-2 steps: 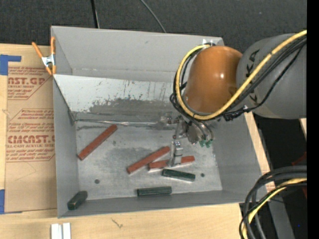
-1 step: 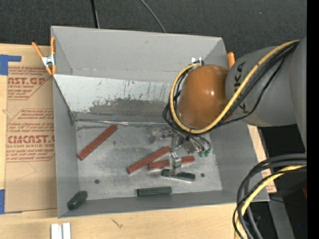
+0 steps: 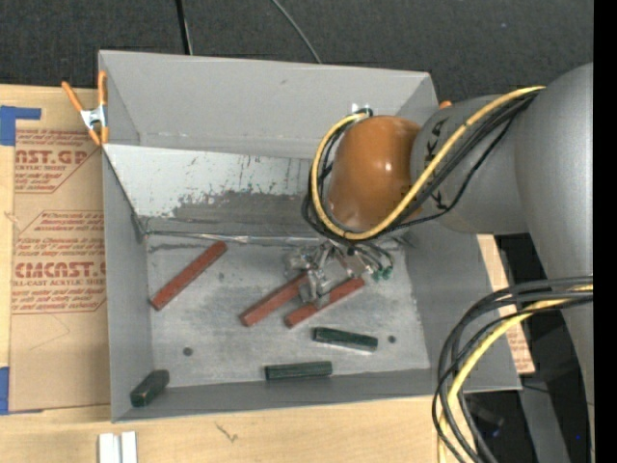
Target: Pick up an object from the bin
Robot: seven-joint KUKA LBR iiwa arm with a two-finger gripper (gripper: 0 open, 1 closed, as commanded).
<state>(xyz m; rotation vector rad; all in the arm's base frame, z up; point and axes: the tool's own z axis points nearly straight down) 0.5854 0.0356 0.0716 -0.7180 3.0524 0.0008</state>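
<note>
My gripper (image 3: 317, 276) is low in the middle of the bin, under the orange wrist cover, its metal fingers down at two red-brown flat sticks. One stick (image 3: 270, 306) lies slanted toward the lower left. The other (image 3: 326, 302) lies just right of it, nearly parallel. The fingertips stand right at the upper ends of these sticks. Whether either stick is between the fingers is hidden by the gripper's own body.
A third red-brown stick (image 3: 189, 274) lies at the left of the bin floor. Dark green bars lie near the front wall: one (image 3: 345, 338) at the right, one (image 3: 299, 371) in the middle, and a short one (image 3: 149, 387) in the front left corner.
</note>
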